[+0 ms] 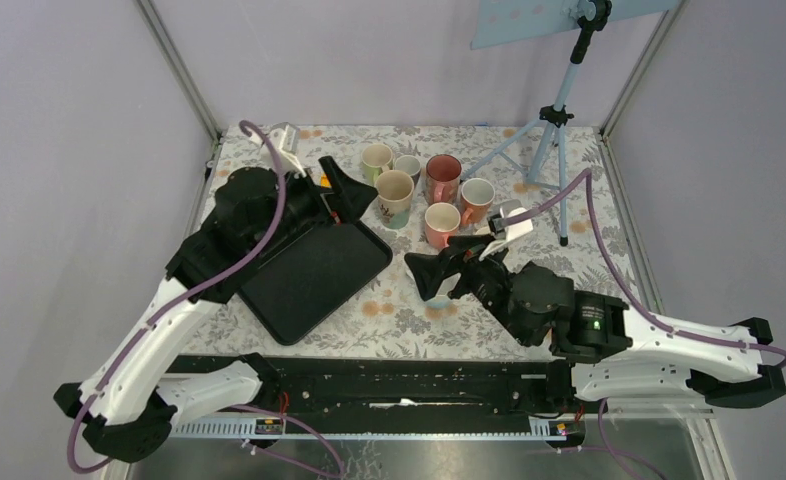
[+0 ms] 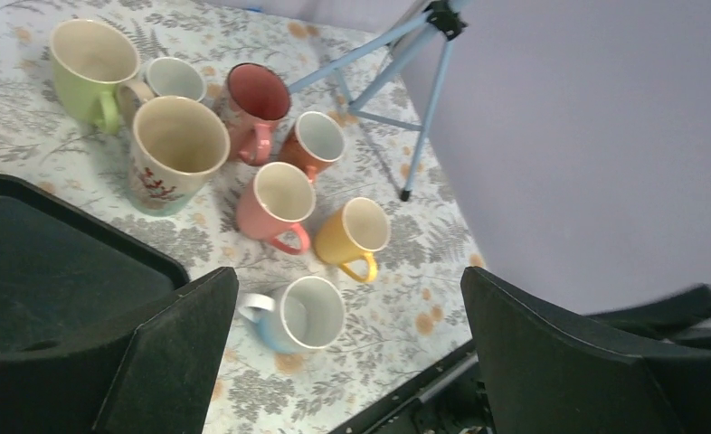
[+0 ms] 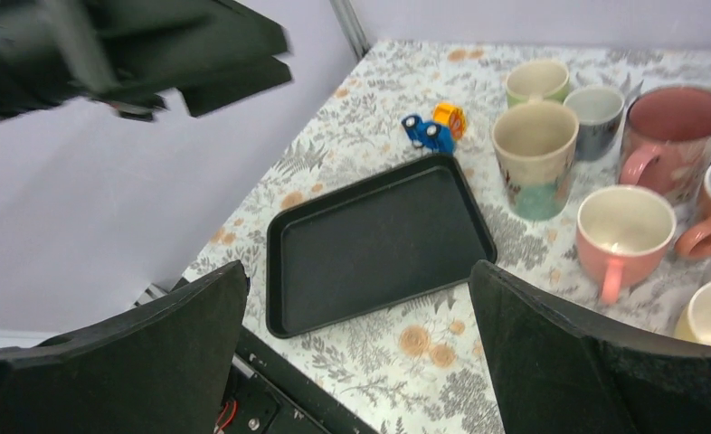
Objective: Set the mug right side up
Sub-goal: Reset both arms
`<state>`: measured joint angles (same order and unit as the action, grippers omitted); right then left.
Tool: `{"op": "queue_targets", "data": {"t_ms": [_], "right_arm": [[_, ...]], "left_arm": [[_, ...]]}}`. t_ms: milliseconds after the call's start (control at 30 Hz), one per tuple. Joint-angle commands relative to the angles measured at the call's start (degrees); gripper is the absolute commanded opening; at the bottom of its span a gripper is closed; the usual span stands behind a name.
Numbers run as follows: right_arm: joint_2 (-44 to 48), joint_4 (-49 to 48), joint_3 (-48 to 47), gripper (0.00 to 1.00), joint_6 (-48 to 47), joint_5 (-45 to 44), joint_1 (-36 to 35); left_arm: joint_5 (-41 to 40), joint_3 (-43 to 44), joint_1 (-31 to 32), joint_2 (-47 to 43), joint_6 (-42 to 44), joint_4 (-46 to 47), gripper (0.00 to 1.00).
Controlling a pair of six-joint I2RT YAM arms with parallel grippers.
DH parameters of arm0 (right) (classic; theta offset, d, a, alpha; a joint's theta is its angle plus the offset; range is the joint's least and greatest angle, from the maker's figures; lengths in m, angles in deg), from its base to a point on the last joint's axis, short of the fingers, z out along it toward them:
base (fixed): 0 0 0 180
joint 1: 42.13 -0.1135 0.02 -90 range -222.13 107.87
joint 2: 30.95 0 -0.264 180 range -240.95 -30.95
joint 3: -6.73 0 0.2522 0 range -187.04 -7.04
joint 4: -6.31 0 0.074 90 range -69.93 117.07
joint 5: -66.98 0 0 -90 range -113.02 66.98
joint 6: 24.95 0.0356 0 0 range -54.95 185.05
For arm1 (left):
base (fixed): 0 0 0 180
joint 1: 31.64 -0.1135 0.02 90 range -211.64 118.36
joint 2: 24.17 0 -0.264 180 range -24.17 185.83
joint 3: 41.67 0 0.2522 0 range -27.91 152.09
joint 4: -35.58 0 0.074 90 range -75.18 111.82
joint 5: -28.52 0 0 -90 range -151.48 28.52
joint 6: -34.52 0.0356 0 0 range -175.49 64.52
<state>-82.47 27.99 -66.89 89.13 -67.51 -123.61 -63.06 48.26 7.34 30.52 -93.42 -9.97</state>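
Both tools are held open and empty: the left tool [image 1: 354, 190] over the black tray [image 1: 309, 275], the right tool [image 1: 421, 278] over the table [image 1: 389, 322]. The light blue mug [image 2: 302, 314] appears mouth-up, at 6 o'clock of the mug cluster.

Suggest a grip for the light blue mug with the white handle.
Pinch the near-side rim of the light blue mug, one tool finger inside, coming from above. Its mouth seems to face up; the white handle points toward the black tray, and the yellow mug crowds the far side.
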Motion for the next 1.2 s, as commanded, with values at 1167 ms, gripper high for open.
{"op": "queue_targets", "data": {"t_ms": [1167], "right_arm": [[-3.5,2.8,-8.3,1.00,-5.5,17.2,15.1]], "left_arm": [[-6.6,5.9,-0.1,4.3,11.1,-0.5,0.99]]}}
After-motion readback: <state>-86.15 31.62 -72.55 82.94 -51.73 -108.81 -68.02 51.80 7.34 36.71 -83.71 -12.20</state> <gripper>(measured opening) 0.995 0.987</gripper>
